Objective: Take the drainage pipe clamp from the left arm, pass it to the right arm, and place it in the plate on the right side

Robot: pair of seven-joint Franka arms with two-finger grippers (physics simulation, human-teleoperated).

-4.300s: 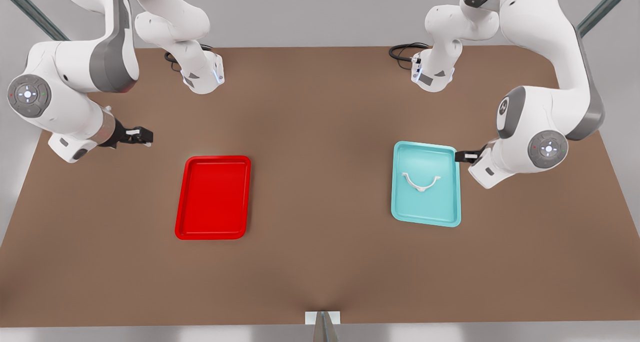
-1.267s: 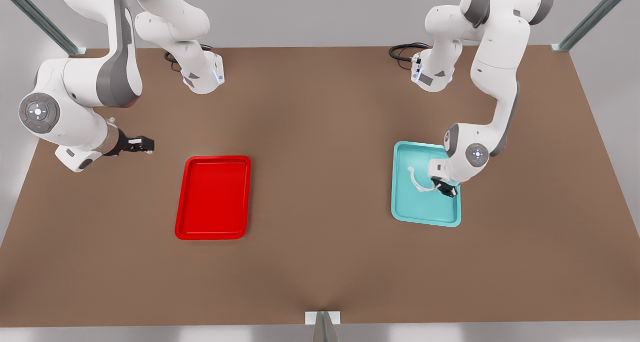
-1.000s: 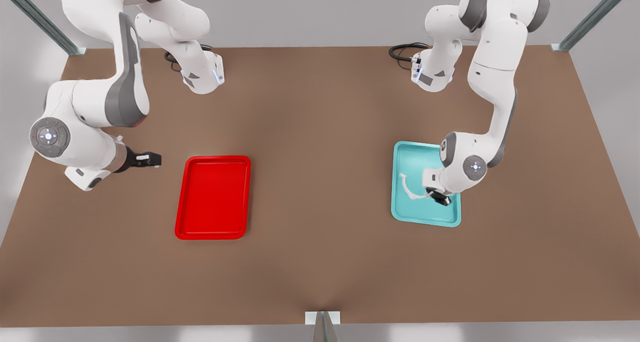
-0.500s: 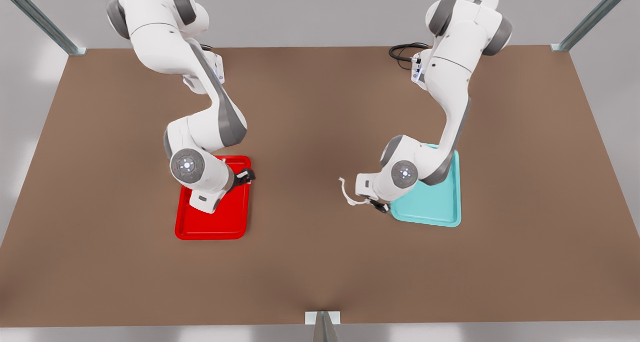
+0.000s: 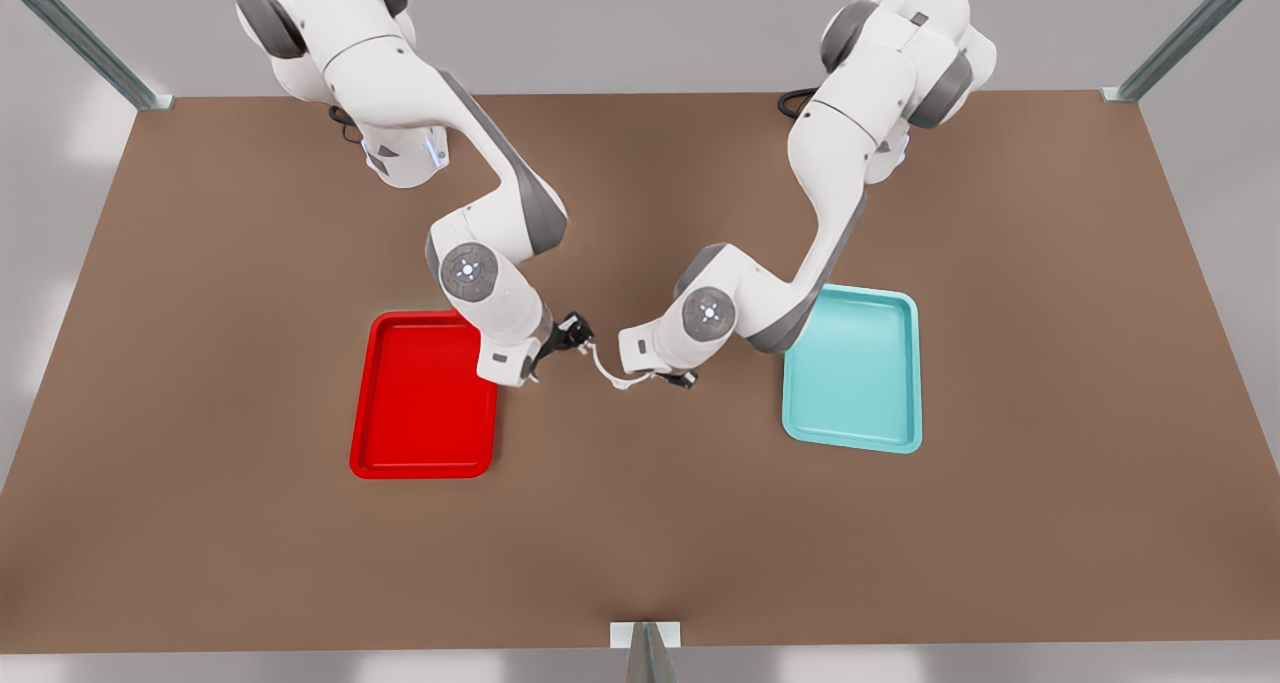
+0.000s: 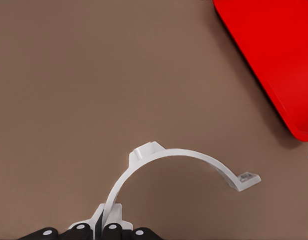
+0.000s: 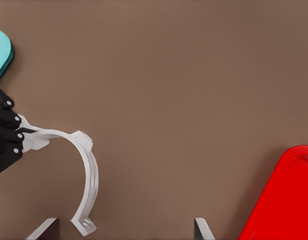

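Observation:
The white drainage pipe clamp (image 5: 606,367) hangs above the brown table between the two trays. My left gripper (image 5: 660,377), on the arm at the front view's right, is shut on one end of the clamp (image 6: 173,152), as the left wrist view shows at the gripper (image 6: 106,227). My right gripper (image 5: 578,337), on the arm at the front view's left, stands open at the other end. In the right wrist view the clamp's (image 7: 89,170) free end lies between the open right gripper's (image 7: 126,227) fingers, close to one fingertip (image 7: 46,227). The red plate (image 5: 420,423) lies away from it, in that view's lower right corner.
A teal tray (image 5: 850,383) lies at the front view's right, behind the left arm's elbow. The red plate's corner (image 6: 278,55) and rim (image 7: 283,200) appear in both wrist views. The left gripper (image 7: 6,137) also appears in the right wrist view.
Both arms swung toward the table's middle. The left gripper carried the clamp further from the teal tray toward the front view's left. The right gripper left the red plate and reached the clamp's free end.

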